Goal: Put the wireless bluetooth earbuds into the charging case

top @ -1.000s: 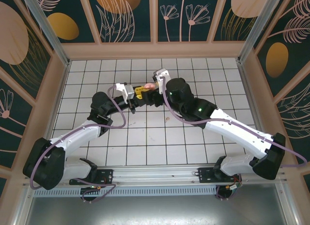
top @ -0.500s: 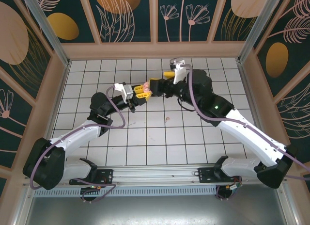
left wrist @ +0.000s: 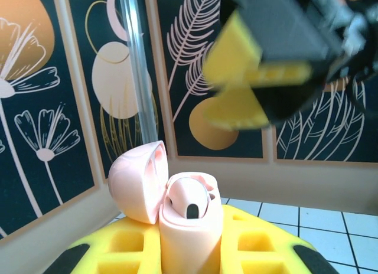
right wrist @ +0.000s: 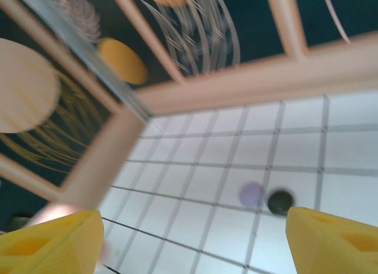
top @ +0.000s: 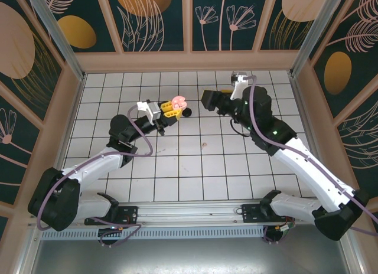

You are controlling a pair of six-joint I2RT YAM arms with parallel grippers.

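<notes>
**Count of Items on and above the Tiled Floor**

Charging cases: one, a pale pink charging case (left wrist: 189,238) with its lid swung open.

Earbuds confirmed: one, a pale pink earbud (left wrist: 188,198) seated inside the case.

Small rounded items on the tiles: two. These are a black rounded item (top: 188,113) just beside the case and a lilac rounded item (right wrist: 252,194) also close by it. Both are too blurred to class.

Small pale item (top: 204,145): one, on the tiles apart from the case and too small to identify.

Grippers: two, the left gripper (top: 171,110) at the case and the right gripper (top: 208,99) near it.
</notes>
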